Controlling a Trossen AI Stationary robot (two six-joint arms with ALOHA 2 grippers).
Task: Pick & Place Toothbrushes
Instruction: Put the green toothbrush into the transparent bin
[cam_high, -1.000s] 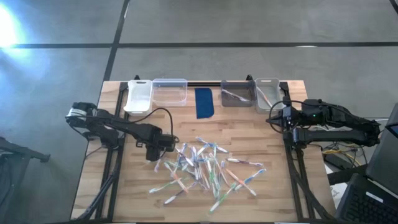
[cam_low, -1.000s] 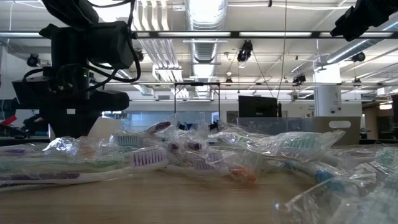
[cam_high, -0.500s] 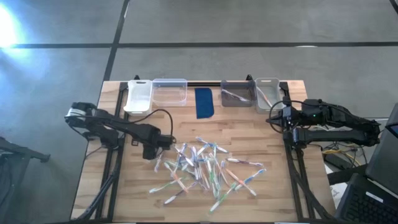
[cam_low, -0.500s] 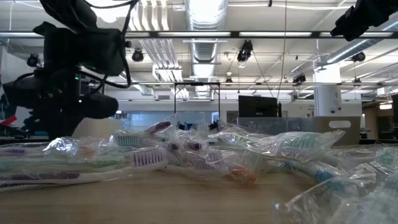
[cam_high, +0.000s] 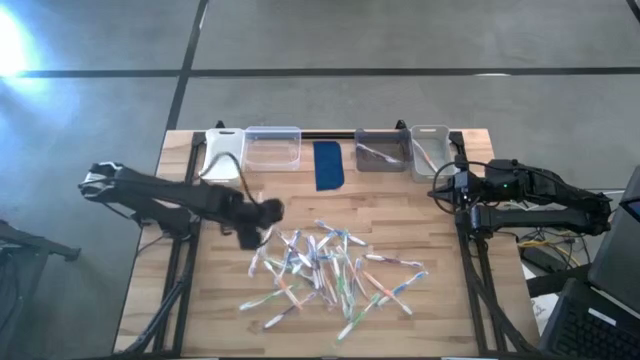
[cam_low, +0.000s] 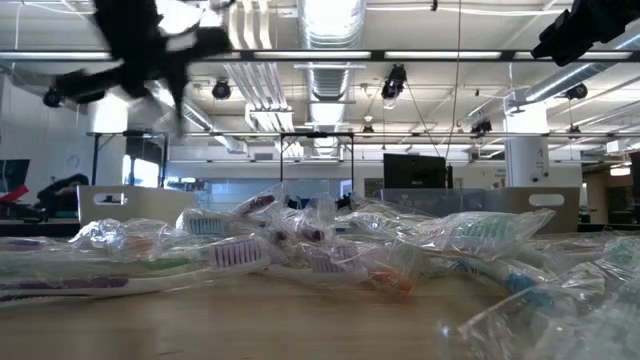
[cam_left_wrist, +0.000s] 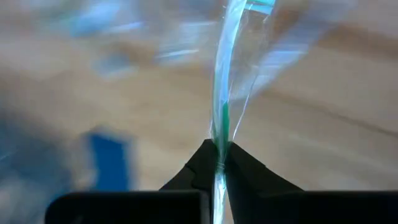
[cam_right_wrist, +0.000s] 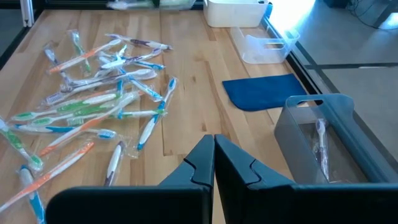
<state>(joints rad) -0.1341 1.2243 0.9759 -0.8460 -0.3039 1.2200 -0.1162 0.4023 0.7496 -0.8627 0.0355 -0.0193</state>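
The pile of toothbrushes (cam_high: 330, 270) lies on the wooden table (cam_high: 430, 330), on the side of the dark blue pad (cam_high: 328, 165) away from the row of bins. Each brush is in a clear wrapper, and the overlapping wrappers make single brushes hard to separate in the low view.

The left gripper (cam_high: 262, 213) is above the table between the pile and the white bin (cam_high: 222, 155), near the pile's edge. Its outline is blurred in the high and low views. In the left wrist view its fingers are pressed together on a wrapped green toothbrush (cam_left_wrist: 222, 118); the brush's far end is cut off by the frame edge, and the background is smeared.

The right gripper (cam_high: 445, 187) is at the table's edge beside the grey bin (cam_high: 382, 150) and the clear bin (cam_high: 430, 148). Its fingers meet with nothing between them. The grey bin holds one wrapped toothbrush (cam_right_wrist: 321, 144), partly hidden by the bin wall.
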